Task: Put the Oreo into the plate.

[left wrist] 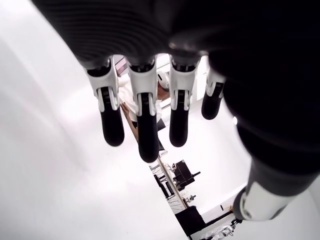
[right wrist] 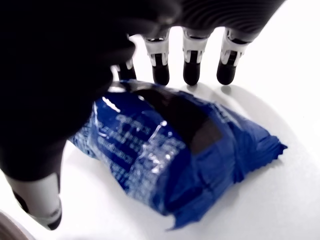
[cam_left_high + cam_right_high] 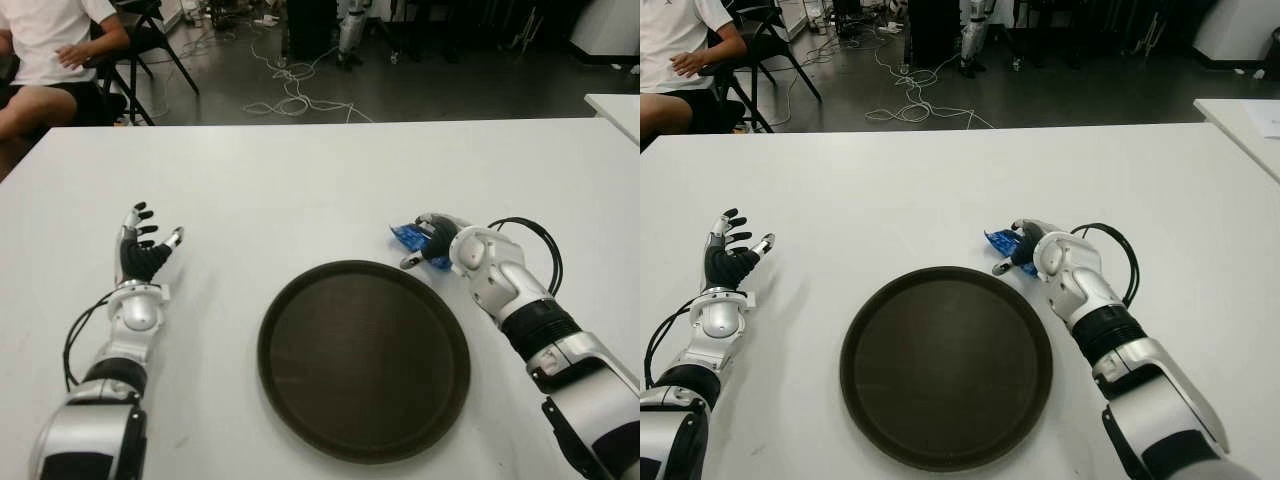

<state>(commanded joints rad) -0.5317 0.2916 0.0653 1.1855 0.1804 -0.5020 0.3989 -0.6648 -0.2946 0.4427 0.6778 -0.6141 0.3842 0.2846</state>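
Observation:
A blue Oreo packet (image 2: 175,150) lies flat on the white table (image 3: 300,180), just beyond the far right rim of the round dark plate (image 3: 363,360). My right hand (image 3: 425,245) hovers over the packet (image 3: 406,236), fingers (image 2: 192,67) reaching past its far side and touching down on the table, thumb on the near side. The fingers are not closed on it. My left hand (image 3: 145,240) shows at the left of the table with its fingers (image 1: 145,130) spread, holding nothing. The plate holds nothing.
A seated person (image 3: 45,50) and a black chair (image 3: 150,40) are beyond the table's far left corner. Cables (image 3: 295,95) trail on the floor behind. Another white table's corner (image 3: 615,105) shows at the far right.

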